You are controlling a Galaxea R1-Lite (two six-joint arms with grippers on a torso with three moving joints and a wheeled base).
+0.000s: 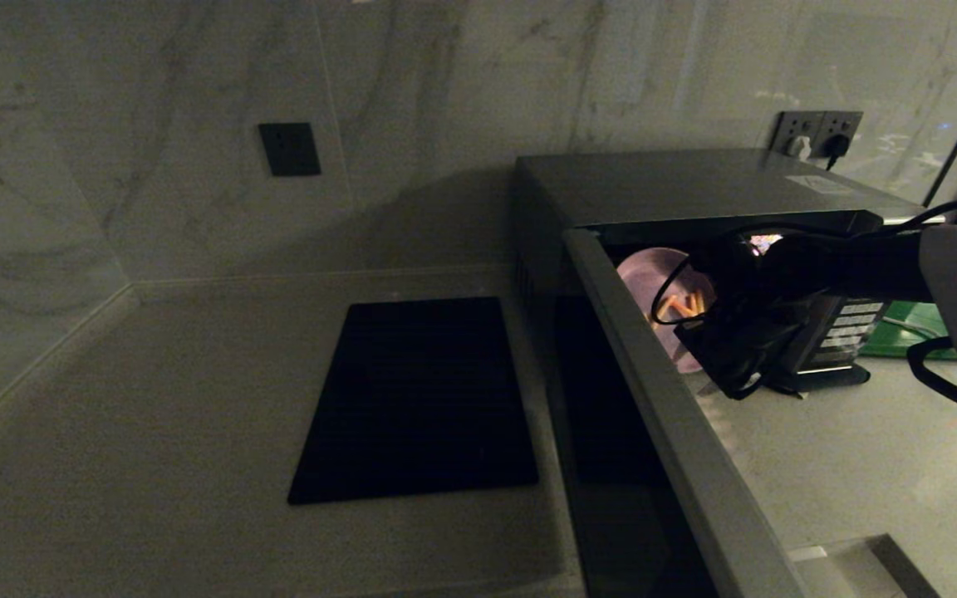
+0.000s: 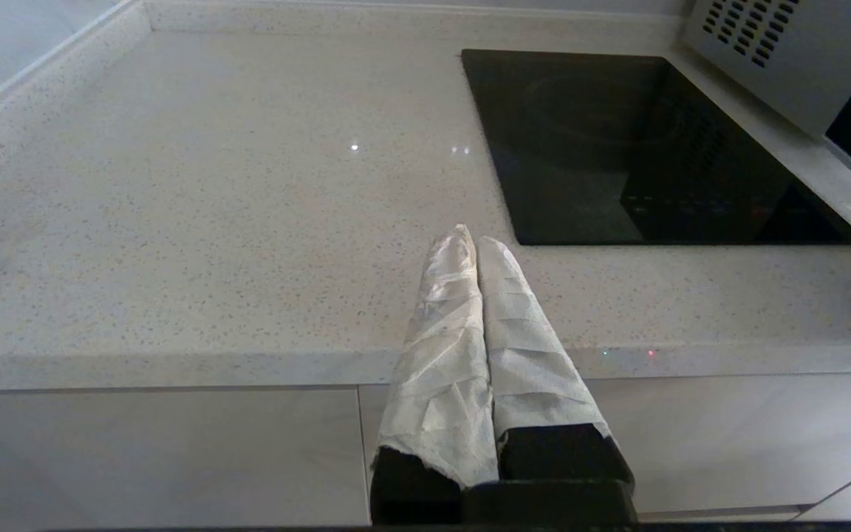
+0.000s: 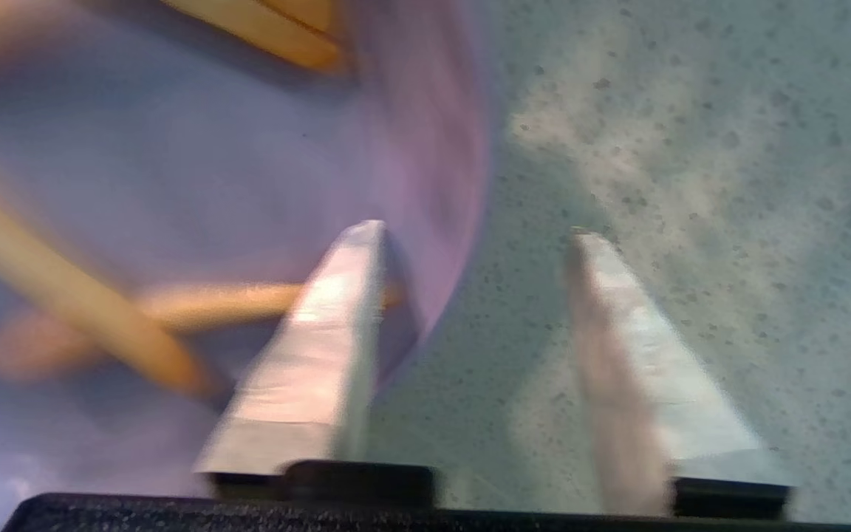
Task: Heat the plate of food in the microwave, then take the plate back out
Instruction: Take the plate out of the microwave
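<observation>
Beside the microwave (image 1: 694, 187), right hand (image 3: 470, 233) part-open astride plate of food (image 3: 211, 185) rim, left hand (image 2: 476, 247) closed, empty.

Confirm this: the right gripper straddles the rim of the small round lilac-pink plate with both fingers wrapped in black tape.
Wrong on the tape: in the right wrist view the right gripper has pale, whitish wrapped fingers, not black. They do straddle the rim of the small round lilac-pink plate, one finger inside, one outside.

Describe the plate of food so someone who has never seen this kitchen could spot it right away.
Find the big silver-grey microwave standing on the counter right of the flat black cooktop. Beside its open door sits the plate of food, with the right gripper straddling its rim. It is the only round, pale lilac-pink thing there, holding orange-yellow sticks.
</observation>
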